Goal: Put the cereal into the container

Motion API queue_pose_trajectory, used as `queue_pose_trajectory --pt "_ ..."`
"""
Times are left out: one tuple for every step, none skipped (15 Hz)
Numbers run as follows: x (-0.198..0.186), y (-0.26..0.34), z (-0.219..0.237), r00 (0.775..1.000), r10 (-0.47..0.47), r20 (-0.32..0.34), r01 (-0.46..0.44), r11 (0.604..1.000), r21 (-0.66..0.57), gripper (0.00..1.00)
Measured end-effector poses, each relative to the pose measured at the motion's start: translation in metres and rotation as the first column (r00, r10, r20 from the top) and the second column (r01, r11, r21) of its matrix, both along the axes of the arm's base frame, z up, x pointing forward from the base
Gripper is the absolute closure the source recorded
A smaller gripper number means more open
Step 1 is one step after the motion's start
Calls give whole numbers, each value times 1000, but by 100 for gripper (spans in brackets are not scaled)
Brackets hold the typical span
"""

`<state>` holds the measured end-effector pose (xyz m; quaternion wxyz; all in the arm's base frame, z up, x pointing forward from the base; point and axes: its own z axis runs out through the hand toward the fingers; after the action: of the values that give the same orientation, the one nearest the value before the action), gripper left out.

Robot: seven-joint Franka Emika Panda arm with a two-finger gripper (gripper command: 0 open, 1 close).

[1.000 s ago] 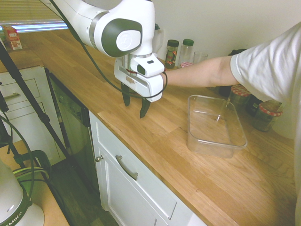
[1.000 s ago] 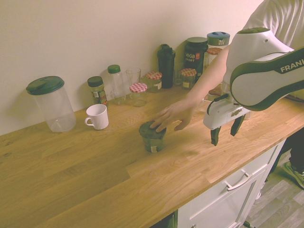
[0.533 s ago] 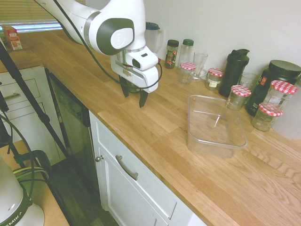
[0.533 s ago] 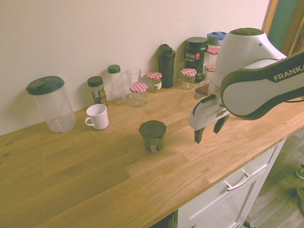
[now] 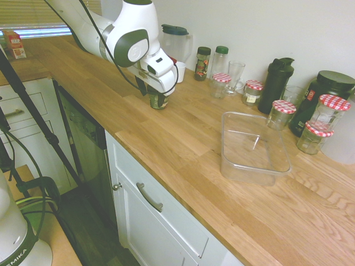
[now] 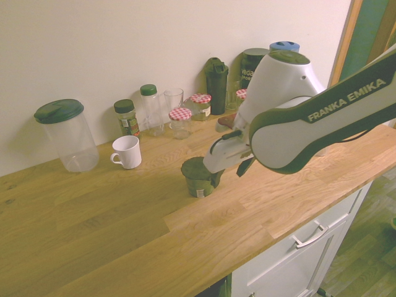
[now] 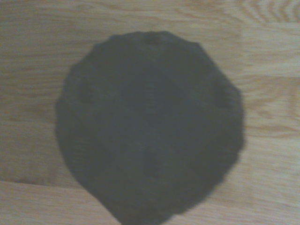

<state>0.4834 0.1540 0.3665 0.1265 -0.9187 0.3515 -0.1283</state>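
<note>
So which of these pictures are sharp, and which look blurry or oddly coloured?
Wrist view: the cereal's dark top is soft and murky, its markings smeared; first exterior view: clear jars, paler light; second exterior view: warmer, yellowish wall, readable arm lettering.

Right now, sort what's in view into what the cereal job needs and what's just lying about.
For the job:
- cereal cup
- clear tub
- gripper, open, at the cup

Lying about:
- white mug
- lidded pitcher
- black shaker
- jars with red-checked lids
- green-capped bottle
</note>
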Motion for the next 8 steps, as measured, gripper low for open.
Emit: queue_pose_trajectory --pt "4 8 -3 1000 7 0 -7 1000 4 0" --pt "7 13 -6 1000 12 1 -12 1000 6 0" --pt "10 17 -10 1000 17 2 -17 1000 2 0" --pt "13 21 -14 1000 26 9 -26 1000 -9 0" --pt "15 25 -19 999 29 19 -28 999 -20 0" --pt "17 30 -23 999 36 32 -35 999 -28 0" --pt "18 36 -25 997 54 56 -52 998 -45 0" --pt "19 40 -27 994 69 85 -64 996 -66 0"
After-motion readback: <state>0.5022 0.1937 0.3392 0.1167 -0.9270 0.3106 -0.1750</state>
